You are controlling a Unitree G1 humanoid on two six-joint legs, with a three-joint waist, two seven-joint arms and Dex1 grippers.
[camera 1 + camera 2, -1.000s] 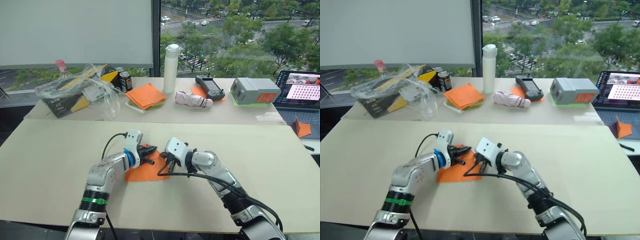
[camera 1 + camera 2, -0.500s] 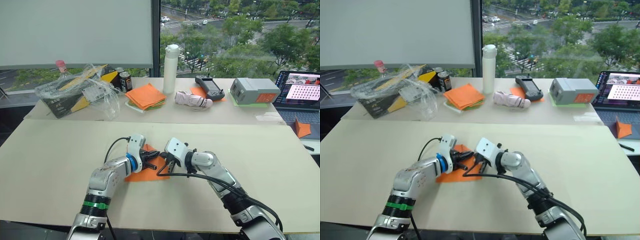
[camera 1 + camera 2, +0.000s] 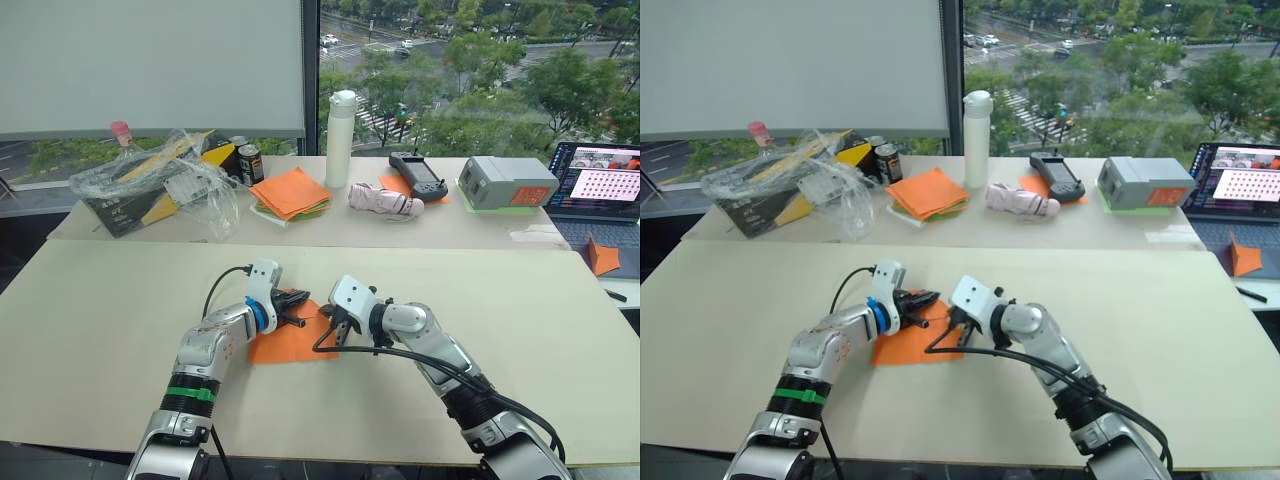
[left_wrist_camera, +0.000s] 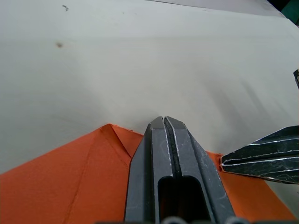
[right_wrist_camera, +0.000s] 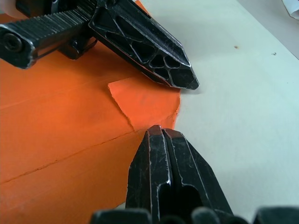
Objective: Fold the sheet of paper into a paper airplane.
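Orange, creased and partly folded, the thin sheet of paper point(image 3: 290, 340) lay flat on the pale wooden table point(image 3: 110, 300), its folded point aimed at the far edge. Both the left gripper point(image 4: 164, 122) and the right gripper point(image 5: 161, 132) pressed on it with fingers together.

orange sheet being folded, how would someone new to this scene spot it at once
On the near, pale table, look between the two robot arms: the sheet of paper lies flat under the left gripper and right gripper. It is a single thin creased orange sheet, unlike the thick stack of orange and green sheets on the far table.
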